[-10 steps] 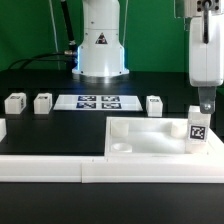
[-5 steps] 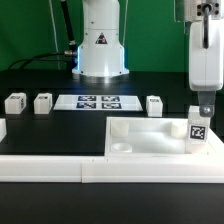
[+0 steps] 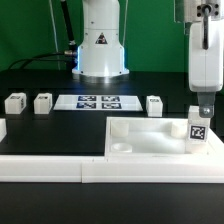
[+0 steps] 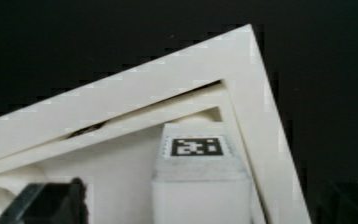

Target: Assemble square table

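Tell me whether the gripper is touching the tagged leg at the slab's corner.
Apart. The wrist view shows the gripper open, its fingers wide on either side of the leg, with a clear gap on both sides.

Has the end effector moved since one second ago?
No. The end effector keeps its place above the tagged leg, same offset from the marker board.

both on square table (wrist closer)

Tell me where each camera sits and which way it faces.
Exterior view: across the work table from the robot's base, facing it, slightly downward; base, arm and claw show.
Wrist view: on the wrist, looking down at the square table corner; only the claw fingertips show.
Shared: that corner and the tagged leg at it.
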